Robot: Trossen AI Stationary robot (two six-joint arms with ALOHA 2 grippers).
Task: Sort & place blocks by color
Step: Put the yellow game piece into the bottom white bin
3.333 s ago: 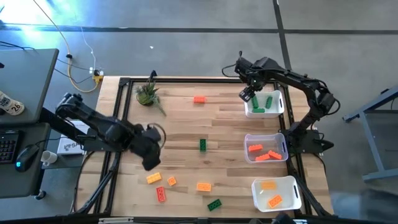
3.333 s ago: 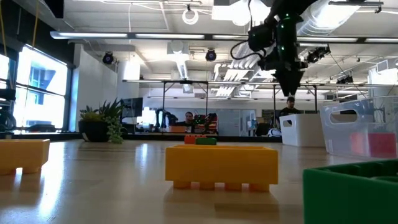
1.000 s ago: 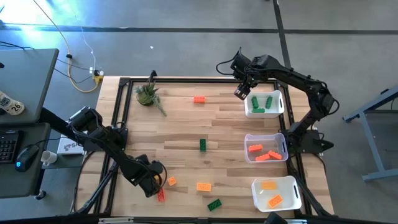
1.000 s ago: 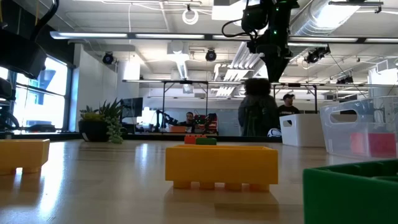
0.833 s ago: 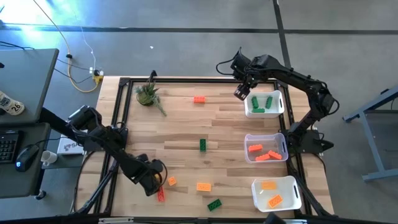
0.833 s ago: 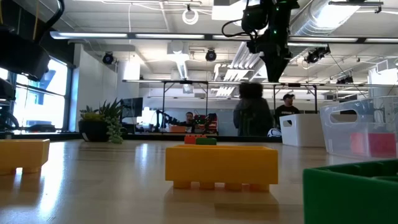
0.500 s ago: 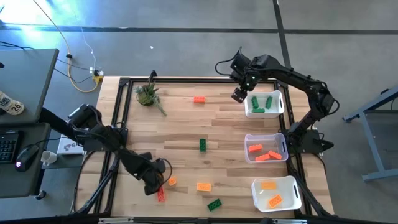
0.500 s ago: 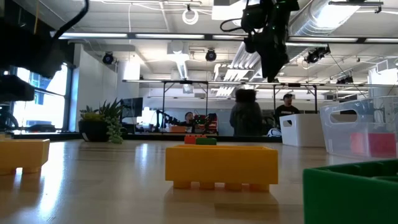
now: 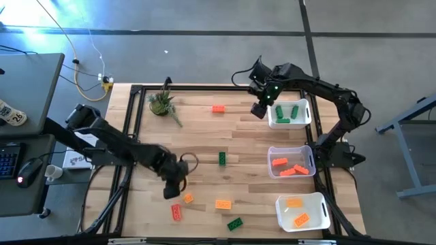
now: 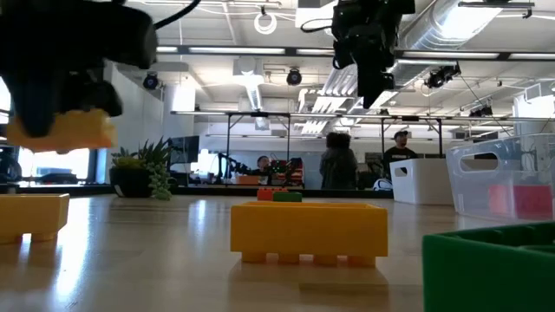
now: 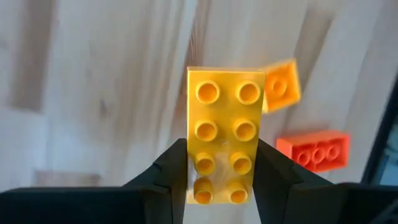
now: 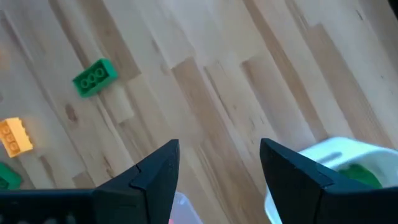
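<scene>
My left gripper [image 9: 171,192] hangs over the near left part of the table, shut on a yellow eight-stud block [image 11: 224,134] that the low view shows in the air [image 10: 61,132]. My right gripper [image 9: 258,109] hovers open at the far side, just left of the white bin with green blocks [image 9: 289,113], with nothing between its fingers [image 12: 217,174]. Loose blocks lie flat on the wood: a red-orange one [image 9: 218,108], a green one [image 9: 222,158], a small orange one [image 9: 188,199], a red one [image 9: 176,212], a yellow-orange one [image 9: 223,203] and another green one [image 9: 235,223]. My left gripper pinches the yellow block's two long sides [image 11: 205,167] between its two fingers, near one end of the block. The fingers come from above, pointing down, and lie across the block. The block is lifted clear of the table, studs up and about level.
Three white bins stand along the right edge: green blocks at the far one, red-orange blocks in the middle one [image 9: 291,163], yellow-orange blocks in the near one [image 9: 302,212]. A small potted plant [image 9: 162,103] stands at the far left corner. People stand in the room beyond the table [image 10: 336,160].
My left gripper has taken hold of the yellow block near the table's front left and has risen with it, going a little toward the far and right edges; the block is lifted clear. My right gripper has drifted slightly toward the table's left edge.
</scene>
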